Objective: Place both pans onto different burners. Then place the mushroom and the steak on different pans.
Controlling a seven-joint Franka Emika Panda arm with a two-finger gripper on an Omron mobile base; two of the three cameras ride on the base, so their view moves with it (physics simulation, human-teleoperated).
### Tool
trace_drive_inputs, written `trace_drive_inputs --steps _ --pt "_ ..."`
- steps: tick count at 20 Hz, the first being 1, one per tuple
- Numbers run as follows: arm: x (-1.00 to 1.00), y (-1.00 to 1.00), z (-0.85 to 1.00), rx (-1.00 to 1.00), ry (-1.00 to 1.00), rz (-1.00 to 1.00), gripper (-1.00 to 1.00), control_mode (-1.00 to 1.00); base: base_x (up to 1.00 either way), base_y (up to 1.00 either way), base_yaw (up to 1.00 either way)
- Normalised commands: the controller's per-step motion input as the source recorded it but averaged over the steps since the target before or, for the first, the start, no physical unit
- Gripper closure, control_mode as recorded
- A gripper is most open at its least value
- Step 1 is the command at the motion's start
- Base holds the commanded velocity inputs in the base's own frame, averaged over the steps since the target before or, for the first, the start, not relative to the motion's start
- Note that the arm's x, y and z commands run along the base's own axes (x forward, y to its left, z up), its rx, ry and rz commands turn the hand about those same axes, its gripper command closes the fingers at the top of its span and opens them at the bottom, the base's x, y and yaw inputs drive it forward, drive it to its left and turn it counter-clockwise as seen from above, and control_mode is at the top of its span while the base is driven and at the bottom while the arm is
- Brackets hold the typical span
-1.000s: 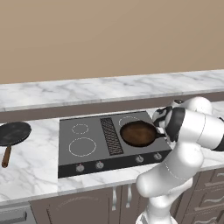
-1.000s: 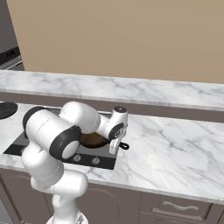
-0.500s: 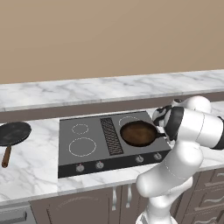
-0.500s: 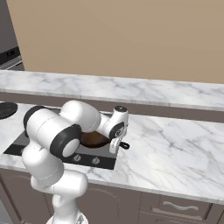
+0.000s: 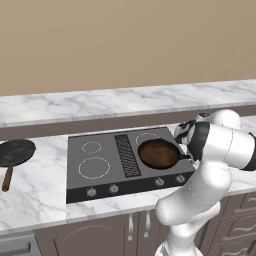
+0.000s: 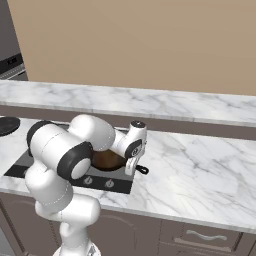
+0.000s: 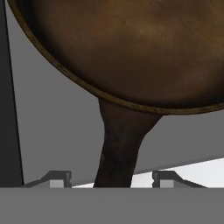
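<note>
Reddish-brown pan (image 5: 159, 153): we are seeing it sitting flat on the cooktop's (image 5: 100, 175) right half, over a burner there, its dark handle (image 7: 117, 148) pointing toward the counter's right side.
Gripper (image 7: 113, 180): we are finding its two tips standing apart on either side of that handle, not touching it, so it is standing open.
Black pan (image 5: 15, 152): we are seeing it lying on the marble counter (image 6: 200, 170) left of the cooktop, well apart, its wooden handle (image 5: 7, 177) pointing toward the front edge.
Burners: we are counting two bare rings, a small one (image 5: 91, 147) and a large one (image 5: 94, 167).
Pans: we are counting two.
Room: a tan wall (image 5: 125, 45) is rising behind a raised marble ledge (image 5: 100, 105); wide counter is lying open right of the cooktop.
</note>
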Motion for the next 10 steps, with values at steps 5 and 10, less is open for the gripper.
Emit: trace_drive_inputs --steps 5,10 --pt "0.00 0.00 0.00 0.00 0.00 0.00 -1.00 -1.00 0.00 0.00 0.00" --pt "-0.03 0.00 0.06 0.00 0.00 -0.03 -1.00 -1.00 0.00 0.00 0.00"
